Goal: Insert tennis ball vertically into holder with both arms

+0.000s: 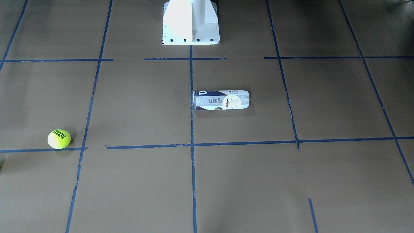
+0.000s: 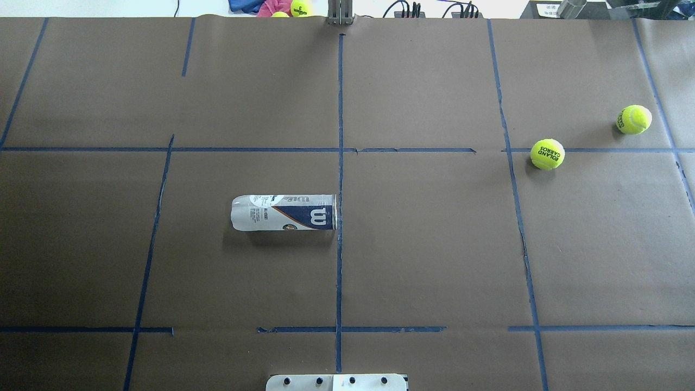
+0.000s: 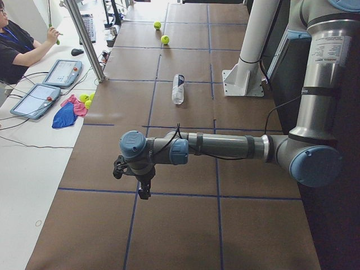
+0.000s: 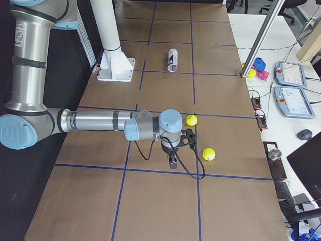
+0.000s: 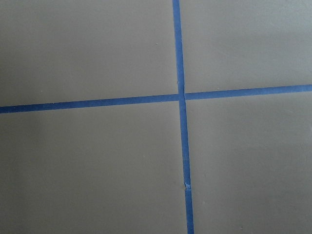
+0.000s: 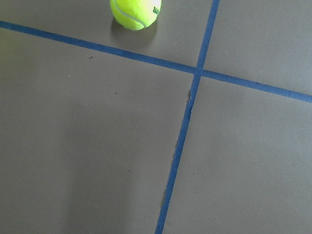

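Observation:
The holder (image 2: pixel 284 212) is a clear Wilson can lying on its side near the table's middle, its metal-rimmed mouth at the centre tape line; it also shows in the front view (image 1: pixel 221 100). A tennis ball (image 2: pixel 547 154) with ROLAND GARROS lettering lies far to the right, and a second ball (image 2: pixel 633 119) lies beyond it. My right gripper (image 4: pixel 172 163) hangs over the table close to both balls (image 4: pixel 191 120); one ball (image 6: pixel 135 12) shows in its wrist view. My left gripper (image 3: pixel 144 193) hangs over the table's left end, far from the can (image 3: pixel 178 89). I cannot tell whether either is open.
The white pedestal base (image 1: pixel 190 22) stands at the robot's side of the table. Blue tape lines grid the brown table cover. A metal pole (image 3: pixel 84 39), tablets, cloths and spare balls (image 2: pixel 300 7) lie past the far edge, where an operator (image 3: pixel 22 45) sits.

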### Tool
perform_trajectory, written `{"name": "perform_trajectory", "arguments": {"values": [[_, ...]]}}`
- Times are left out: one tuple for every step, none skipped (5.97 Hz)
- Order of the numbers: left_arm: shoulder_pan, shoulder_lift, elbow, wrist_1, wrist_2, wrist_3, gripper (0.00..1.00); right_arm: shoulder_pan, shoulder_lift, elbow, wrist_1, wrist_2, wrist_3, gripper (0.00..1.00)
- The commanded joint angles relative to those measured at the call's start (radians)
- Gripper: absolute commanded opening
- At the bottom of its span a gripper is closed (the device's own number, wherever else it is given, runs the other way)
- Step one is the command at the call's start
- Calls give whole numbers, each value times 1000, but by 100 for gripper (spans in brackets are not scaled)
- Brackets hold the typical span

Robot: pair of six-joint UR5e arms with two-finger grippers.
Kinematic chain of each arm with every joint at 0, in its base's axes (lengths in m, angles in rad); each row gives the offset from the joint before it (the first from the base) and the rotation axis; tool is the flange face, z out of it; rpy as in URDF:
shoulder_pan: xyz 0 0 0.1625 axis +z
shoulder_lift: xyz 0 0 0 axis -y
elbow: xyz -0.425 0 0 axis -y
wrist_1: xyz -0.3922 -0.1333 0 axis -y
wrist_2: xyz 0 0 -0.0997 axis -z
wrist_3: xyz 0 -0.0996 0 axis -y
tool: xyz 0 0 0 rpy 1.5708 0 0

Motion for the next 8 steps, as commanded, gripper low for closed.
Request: {"name": "perform_trajectory", "arguments": {"values": [[2,-2,0,-3,0,0,100,0,0,-5,0,-3,4,100],[3,1,5,-3,5,0,100,-1,3,1,2,-1,2,100],[24,0,8,-3,8,-6,100,-3,38,-1,0,-1,2,100],[49,-15,6,-6,0,-9,100,-3,104,-33,-3,-3,7,100],[51,-73,14,-79,6,-11,100,-3,103,-40,-2,6,7,100],[52,-103,-3,-104,2,0,100,-3,107,-36,0,8,5,100],[57,-126,-2,-224,2,-6,100,-3,110,-34,-2,8,8,100],[83,-121,0,-358,2,-14,100,-3,115,-30,0,8,7,100]]}}
